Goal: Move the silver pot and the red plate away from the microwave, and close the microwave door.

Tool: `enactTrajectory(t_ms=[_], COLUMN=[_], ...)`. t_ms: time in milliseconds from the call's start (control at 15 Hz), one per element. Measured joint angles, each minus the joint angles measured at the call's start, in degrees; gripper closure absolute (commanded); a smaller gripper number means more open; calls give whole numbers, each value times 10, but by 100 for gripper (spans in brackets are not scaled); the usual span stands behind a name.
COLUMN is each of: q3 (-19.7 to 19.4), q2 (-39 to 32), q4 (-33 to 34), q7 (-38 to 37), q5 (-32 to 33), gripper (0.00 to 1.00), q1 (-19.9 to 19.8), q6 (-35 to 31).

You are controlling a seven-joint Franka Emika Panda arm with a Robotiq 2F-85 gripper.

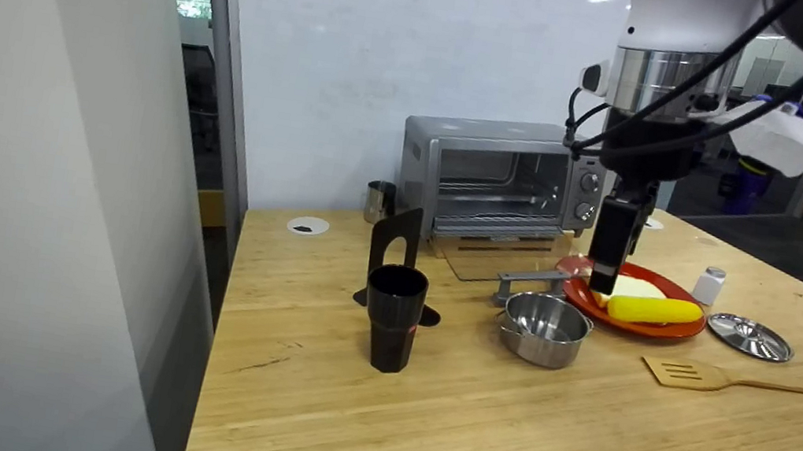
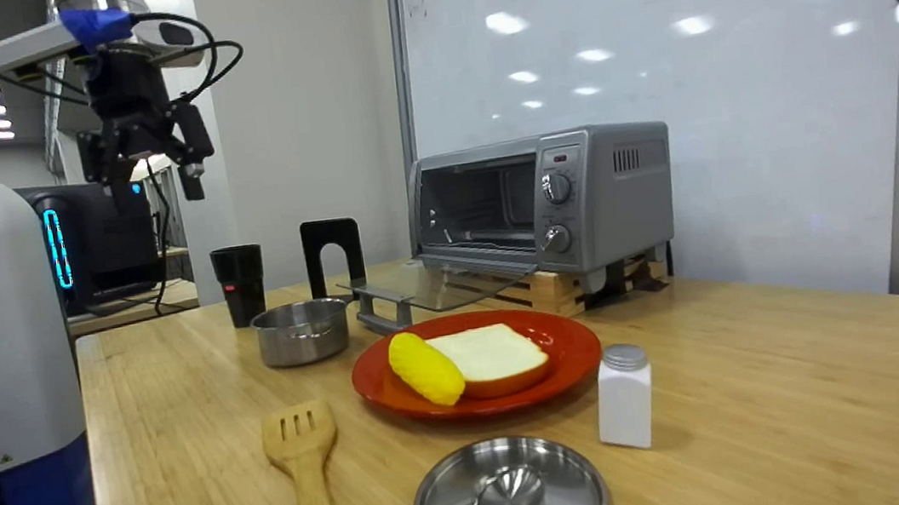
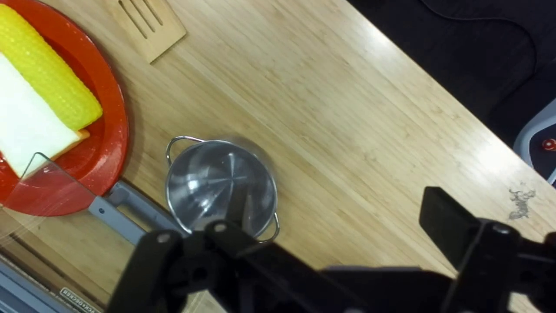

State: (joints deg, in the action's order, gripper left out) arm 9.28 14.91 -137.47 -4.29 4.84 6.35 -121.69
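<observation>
The silver pot (image 1: 543, 334) stands upright and empty close to the handle of the microwave door; it also shows in the exterior view (image 2: 303, 334) and the wrist view (image 3: 217, 174). The red plate (image 2: 550, 334) bears bread and corn; in the wrist view its edge (image 3: 115, 143) lies under a corner of the door glass. The microwave (image 1: 495, 130) is a grey toaster oven. Its glass door (image 2: 453, 284) is folded down open. My gripper (image 2: 158, 196) is open and empty, high above the table. In the wrist view its fingers (image 3: 336, 208) are wide apart, one overlapping the pot.
A black cup (image 1: 393, 320) and a black bookend (image 1: 395, 236) stand left of the pot. A wooden spatula (image 2: 302, 451), a metal lid (image 2: 511, 498) and a white shaker (image 2: 625, 398) lie or stand near the plate. A metal cup (image 1: 379, 202) is beside the oven.
</observation>
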Motion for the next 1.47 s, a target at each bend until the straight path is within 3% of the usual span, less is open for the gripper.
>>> enactTrajectory(t_ms=[333,600,1067,1467], q3=[-63,-86,-82,-65], q2=[-21,-83,-217,-295], q4=[7,26,100,143], q7=[126,188,267,287], q5=[8,27,28,28], gripper=[0,0,0,0], q1=[-14,-24,-24,-24], q6=[-16,-51,-64,-64])
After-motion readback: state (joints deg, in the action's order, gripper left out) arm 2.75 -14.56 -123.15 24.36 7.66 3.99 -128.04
